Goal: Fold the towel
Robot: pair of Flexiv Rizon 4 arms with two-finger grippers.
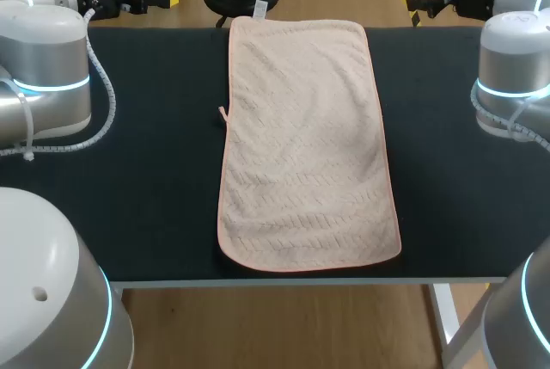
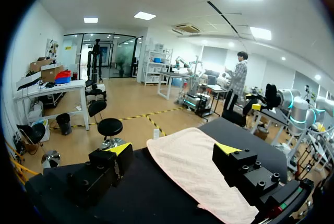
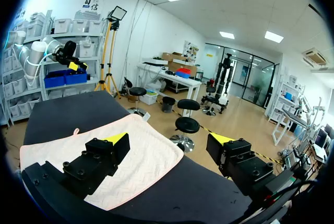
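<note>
1. Towel (image 1: 305,145): pale pink, spread flat and lengthwise down the middle of the black table (image 1: 155,197). Its near short edge lies close to the table's front edge. No fold shows, so you likely have the whole task ahead.
2. Your left gripper (image 2: 173,151) hangs raised, off to the cloth's left, fingers spread and holding nothing.
3. Your right gripper (image 3: 168,140) mirrors it on the other side, also spread and empty.
4. Both sit clear of the cloth, probably to leave its corners free for grasping.
</note>
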